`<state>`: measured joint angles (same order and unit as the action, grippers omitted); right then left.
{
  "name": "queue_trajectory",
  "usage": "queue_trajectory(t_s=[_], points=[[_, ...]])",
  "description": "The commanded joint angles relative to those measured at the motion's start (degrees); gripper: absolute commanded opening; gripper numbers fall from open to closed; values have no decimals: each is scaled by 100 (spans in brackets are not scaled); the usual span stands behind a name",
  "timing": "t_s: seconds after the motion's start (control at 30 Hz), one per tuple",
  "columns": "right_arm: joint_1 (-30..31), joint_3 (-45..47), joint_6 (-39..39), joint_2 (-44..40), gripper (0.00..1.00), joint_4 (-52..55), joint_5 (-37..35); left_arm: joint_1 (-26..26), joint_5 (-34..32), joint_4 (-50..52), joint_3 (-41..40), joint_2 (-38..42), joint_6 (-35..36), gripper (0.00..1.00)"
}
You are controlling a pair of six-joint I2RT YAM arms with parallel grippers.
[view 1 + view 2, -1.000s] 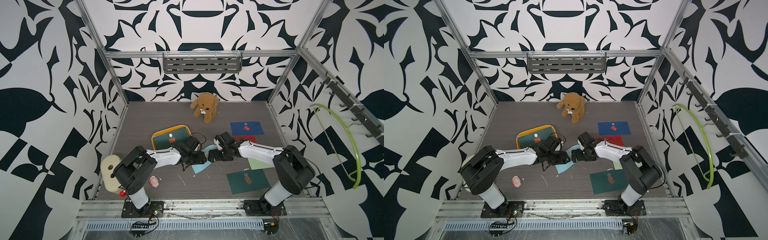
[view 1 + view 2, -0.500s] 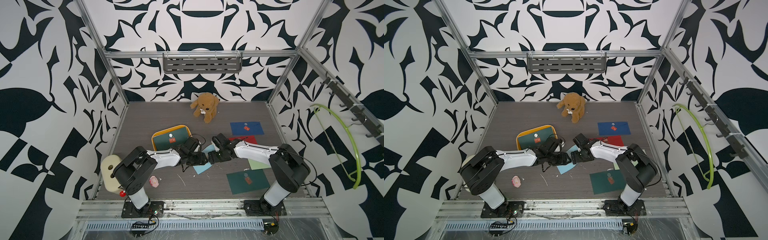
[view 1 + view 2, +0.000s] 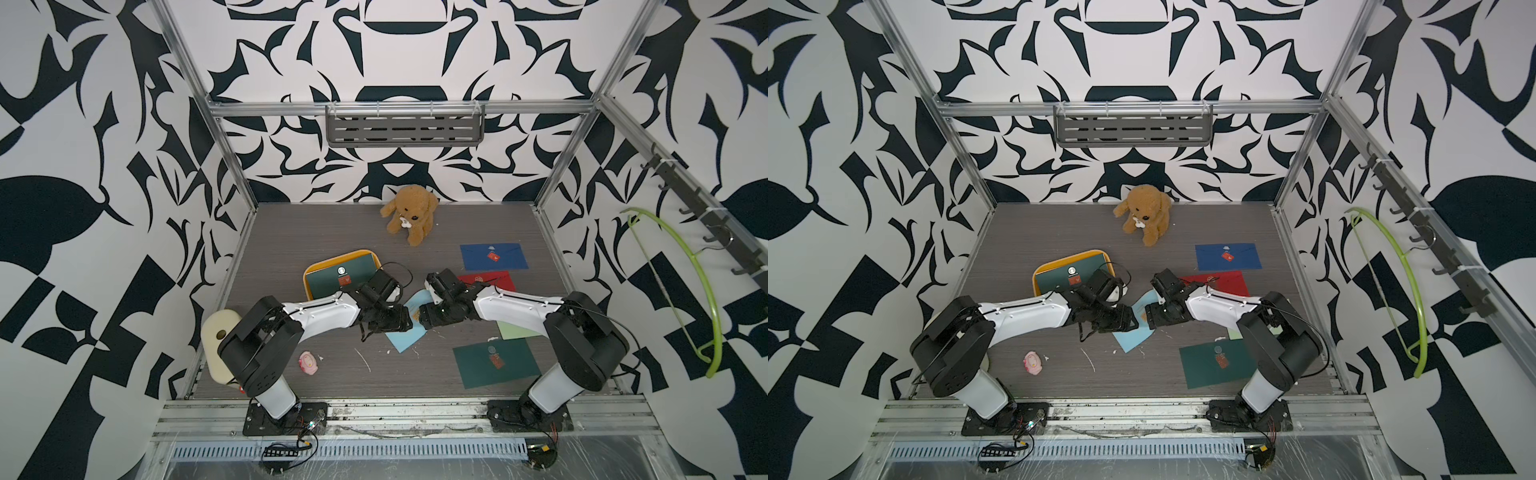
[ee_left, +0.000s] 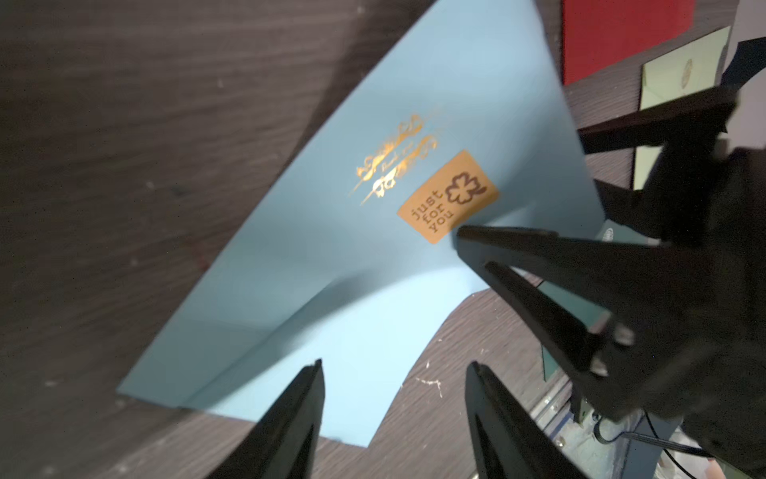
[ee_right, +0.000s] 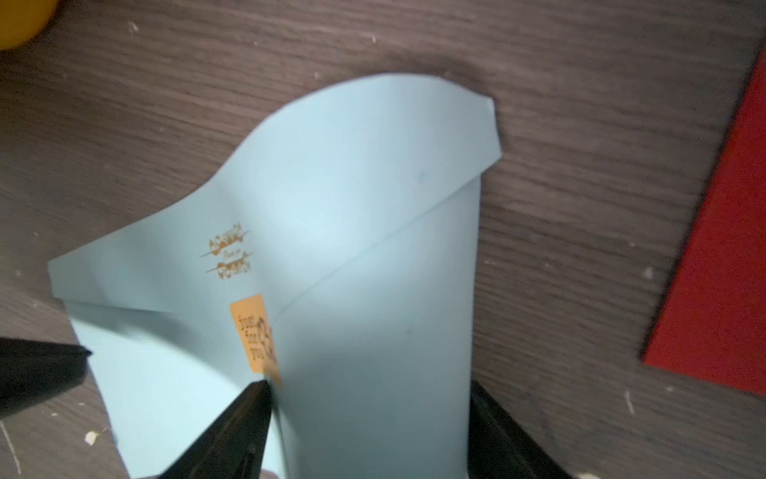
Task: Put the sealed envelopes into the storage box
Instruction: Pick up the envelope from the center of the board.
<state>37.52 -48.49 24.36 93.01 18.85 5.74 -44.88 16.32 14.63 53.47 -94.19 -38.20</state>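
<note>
Your left gripper [image 4: 393, 365] and right gripper [image 5: 369, 385] both have jaws spread, straddling opposite edges of the bent light-blue paper envelope [image 3: 401, 340].

Pale green envelope [image 3: 513, 331] mostly under right arm [image 3: 517, 301], cream box [image 3: 216, 332] partly behind left arm [image 3: 266, 345]

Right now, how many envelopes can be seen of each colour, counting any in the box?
Dark green: 2, one in the box, one on the table
Light blue: 1
Navy: 1
Red: 1
Pale green: 1
Total: 6 visible
</note>
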Motion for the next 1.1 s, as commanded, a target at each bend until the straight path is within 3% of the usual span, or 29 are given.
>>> queue_trajectory(t_s=[0.0,0.3,0.5,1.07], points=[[-34,435,-19,348,76,716,190,85,32,427,608,-290,678,61],[-38,489,-59,344,76,707,221,743,852,1333,2143,-1377,2091,64],[-43,507,-63,332,75,693,224,864,1305,2010,3139,-2112,2885,65],[-50,552,-68,288,74,646,278,902,2033,2129,3777,-3091,3563,64]])
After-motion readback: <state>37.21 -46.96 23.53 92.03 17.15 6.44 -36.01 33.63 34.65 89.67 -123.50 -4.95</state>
